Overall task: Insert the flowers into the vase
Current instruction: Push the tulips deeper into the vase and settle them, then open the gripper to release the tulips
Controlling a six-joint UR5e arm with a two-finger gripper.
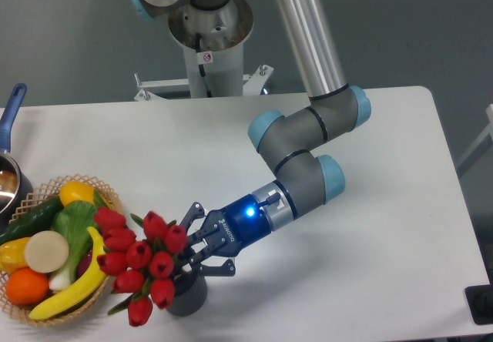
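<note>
The flowers [142, 263], a tied bunch of red tulip buds with green leaves, lean out to the left over the rim of the vase [189, 296]. Their stems go down into its mouth. The vase is small, dark grey and stands near the table's front edge, partly hidden behind the buds. My gripper [203, 240] sits just right of the bunch and above the vase. Its fingers are slightly open, one above the stems and one below, and I see no grip on them.
A wicker basket [98, 190] of fruit and vegetables stands at the left, touching the leaning buds. A pot with a blue handle [11, 112] is at the far left edge. The metal robot base [209, 30] rises behind the table.
</note>
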